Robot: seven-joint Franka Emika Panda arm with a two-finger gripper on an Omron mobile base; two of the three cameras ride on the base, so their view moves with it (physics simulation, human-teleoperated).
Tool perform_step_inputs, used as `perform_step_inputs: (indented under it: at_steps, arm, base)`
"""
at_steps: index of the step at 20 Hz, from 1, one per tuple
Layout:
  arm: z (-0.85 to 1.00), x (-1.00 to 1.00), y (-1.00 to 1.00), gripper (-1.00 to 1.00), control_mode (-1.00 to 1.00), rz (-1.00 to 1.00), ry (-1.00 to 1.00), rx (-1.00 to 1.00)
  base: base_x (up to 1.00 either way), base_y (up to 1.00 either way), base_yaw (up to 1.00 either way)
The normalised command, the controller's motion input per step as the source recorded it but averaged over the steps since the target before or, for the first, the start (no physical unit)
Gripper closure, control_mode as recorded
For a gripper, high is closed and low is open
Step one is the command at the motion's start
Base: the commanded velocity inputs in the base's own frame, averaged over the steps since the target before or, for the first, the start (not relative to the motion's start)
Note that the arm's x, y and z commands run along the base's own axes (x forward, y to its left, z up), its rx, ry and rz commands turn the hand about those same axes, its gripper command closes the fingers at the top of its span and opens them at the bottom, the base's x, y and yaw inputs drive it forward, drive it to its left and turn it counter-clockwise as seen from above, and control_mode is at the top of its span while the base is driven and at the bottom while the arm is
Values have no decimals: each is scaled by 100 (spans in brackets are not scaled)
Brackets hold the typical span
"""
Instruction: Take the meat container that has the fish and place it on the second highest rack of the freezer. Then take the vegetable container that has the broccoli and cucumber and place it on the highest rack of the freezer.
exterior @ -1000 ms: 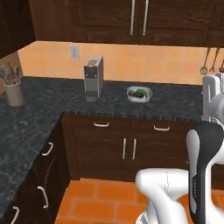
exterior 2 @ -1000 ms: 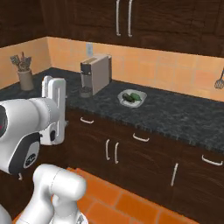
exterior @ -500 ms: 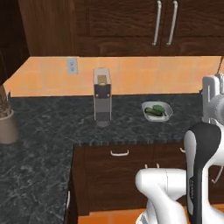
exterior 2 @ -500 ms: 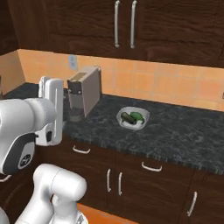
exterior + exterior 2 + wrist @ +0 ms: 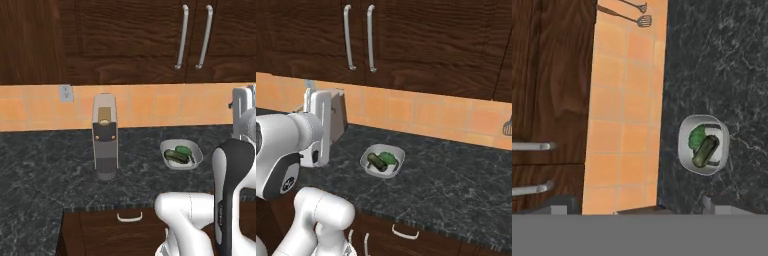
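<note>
On the far left of the left base view a wall outlet (image 5: 65, 93) sits on the orange tile backsplash (image 5: 150, 110), above the dark speckled counter (image 5: 45, 165). Right of it a tall grey coffee machine (image 5: 105, 136) stands upright on the counter, against the backsplash. Further right, well apart from the machine, lies the vegetable container (image 5: 181, 154), a shallow pale bowl holding the cucumber (image 5: 174, 156) with the broccoli (image 5: 183, 150) just beside it, toward the wall. Above, dark wood cabinets (image 5: 125, 40) carry two vertical bar handles (image 5: 182, 36). Below the counter edge a drawer pull (image 5: 129, 217) shows, and the white arm (image 5: 233, 175) rises at the right. In the right base view the arm (image 5: 286, 145) stands at the left in front of the coffee machine (image 5: 336, 117), the bowl (image 5: 382, 161) lies right of it on open counter, and a utensil (image 5: 507, 128) hangs at the far right edge. In the rolled hand view the bowl (image 5: 704, 144) lies beyond the gripper (image 5: 637, 204), whose fingertips (image 5: 714, 202) stand wide apart with nothing between them; two hanging utensils (image 5: 643, 20) show near the top.
</note>
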Motion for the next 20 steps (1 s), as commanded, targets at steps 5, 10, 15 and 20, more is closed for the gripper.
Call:
perform_step_inputs:
  at_steps: [5, 10, 15, 20]
  arm:
    - [-27, 7, -8, -100, -100, 0, 11, 2]
    - [-96, 27, -36, -100, -100, 8, 40, 5]
    - [-100, 35, -49, -100, -100, 15, 9, -1]
    - [-78, 83, -41, -100, -100, 19, 2, 0]
  base:
    - [25, -1, 0]
    - [0, 0, 0]
    - [0, 0, 0]
    - [0, 0, 0]
